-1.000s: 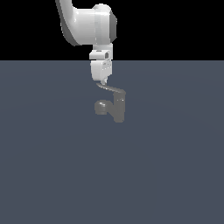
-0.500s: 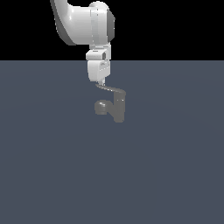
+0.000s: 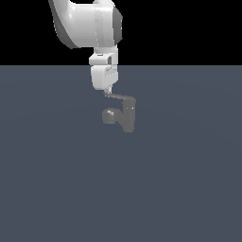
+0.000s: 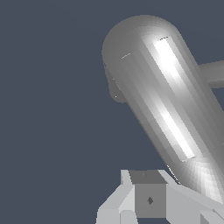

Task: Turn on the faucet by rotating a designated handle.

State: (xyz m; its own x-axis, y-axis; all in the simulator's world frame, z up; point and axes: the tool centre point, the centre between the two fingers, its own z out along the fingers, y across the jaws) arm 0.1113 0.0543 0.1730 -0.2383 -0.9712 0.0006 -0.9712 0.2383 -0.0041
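We see the small grey faucet (image 3: 126, 116) standing on the flat tabletop (image 3: 121, 189). Our end effector (image 3: 108, 90) touches the tip of its thin handle (image 3: 117, 97). We cannot tell if it is open.

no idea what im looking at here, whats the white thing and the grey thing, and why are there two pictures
These are computer-rendered pictures of a robot arm at work. The white shape is the arm, reaching down from above; at its end sits its grasping part, the tool. One picture comes from a camera set off the arm, showing the whole scene. The other comes from a camera on the arm's wrist, very close up. On the flat dark grey-blue surface stands a small grey faucet. A thin handle sticks out sideways from its top, and the tool's tip is right at the handle's free end. Whether the tool is gripping it, or only touching it, I cannot tell. In the close-up, the big shiny rounded bar is part of the faucet.
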